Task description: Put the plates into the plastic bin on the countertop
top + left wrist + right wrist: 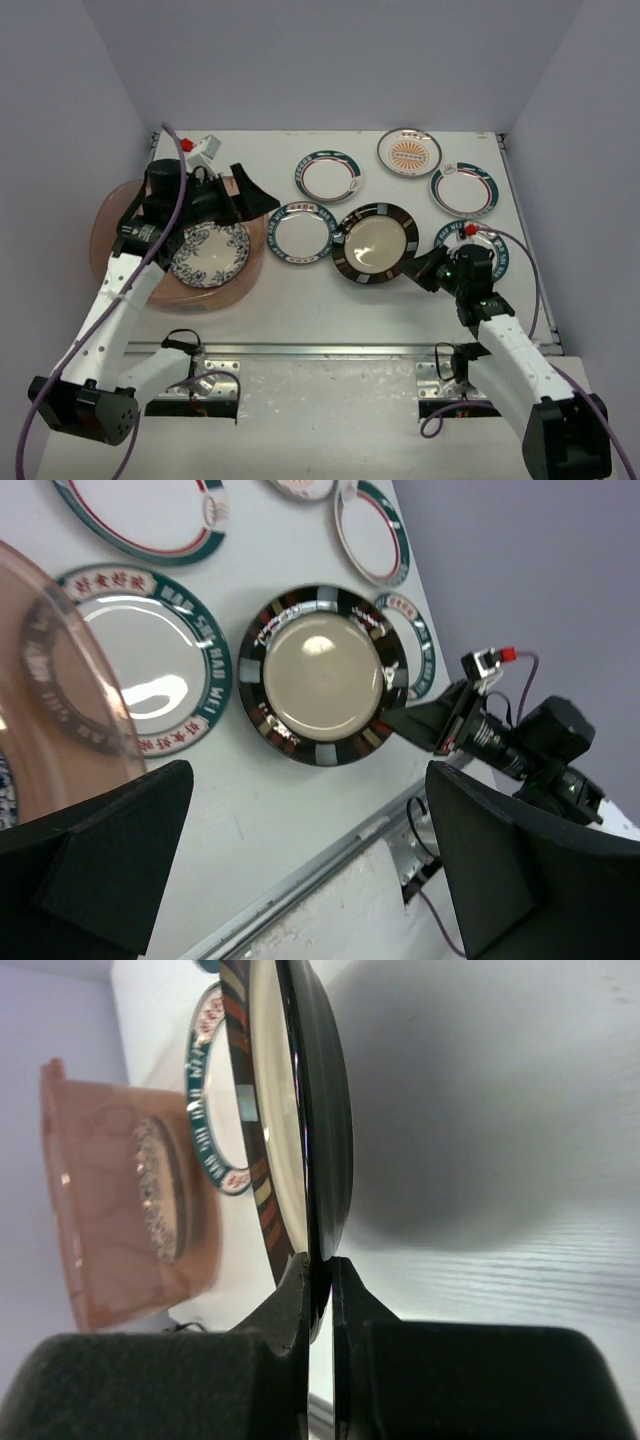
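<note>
The pinkish plastic bin point(110, 215) stands at the left of the white countertop point(300, 290) and holds the blue floral plate point(210, 255). My left gripper point(240, 197) hovers over the bin's right side, open and empty; its fingers point(100, 850) stand wide apart. My right gripper point(418, 268) is shut on the right edge of the dark-rimmed plate point(375, 243), its jaws pinching the rim point(325, 1110). Teal-rimmed plates lie at the middle point(301, 232), behind it point(328, 176) and at the right point(464, 189). The orange sunburst plate point(409, 151) lies at the back.
Another teal-rimmed plate point(455, 235) lies partly under my right arm. A small white part with a red tip point(203, 147) sits at the back left. The metal front edge point(320, 350) runs along the near side. Lavender walls close in both sides.
</note>
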